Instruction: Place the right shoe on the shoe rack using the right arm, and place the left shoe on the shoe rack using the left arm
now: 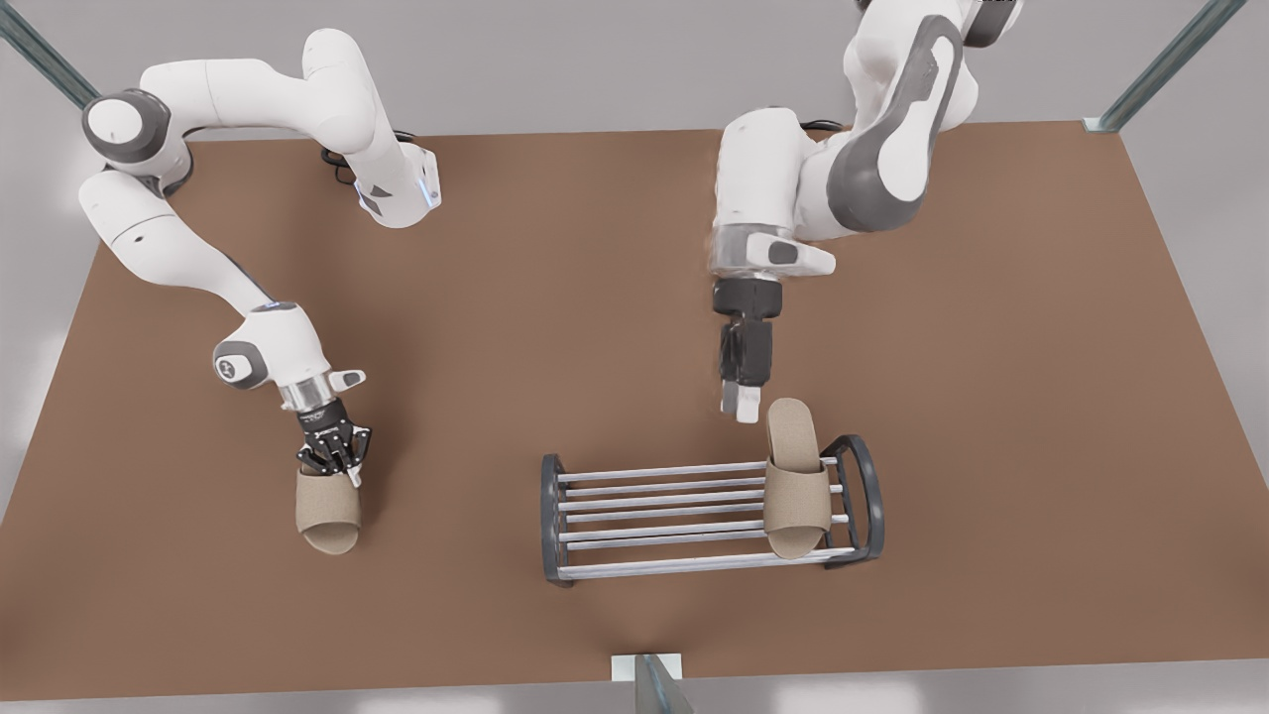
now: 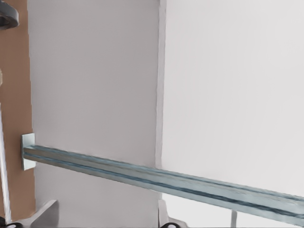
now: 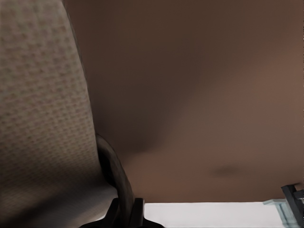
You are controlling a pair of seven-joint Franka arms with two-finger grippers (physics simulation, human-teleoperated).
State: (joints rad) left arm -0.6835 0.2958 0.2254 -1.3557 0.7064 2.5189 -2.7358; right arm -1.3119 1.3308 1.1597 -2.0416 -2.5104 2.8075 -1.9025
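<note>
The right gripper (image 1: 335, 458), arm bent low, pinches the right shoe (image 1: 328, 513) on the table (image 1: 595, 297) (well apart from the shoe rack (image 1: 654, 516)), while the left gripper (image 1: 741, 405) hangs spread just beside the racked left shoe (image 1: 795, 481).

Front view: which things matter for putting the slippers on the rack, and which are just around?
Job: shoe rack; slipper lying across it; second slipper on the table, gripped by the right gripper; left gripper, open beside the racked slipper.
Around: table; metal frame posts.
</note>
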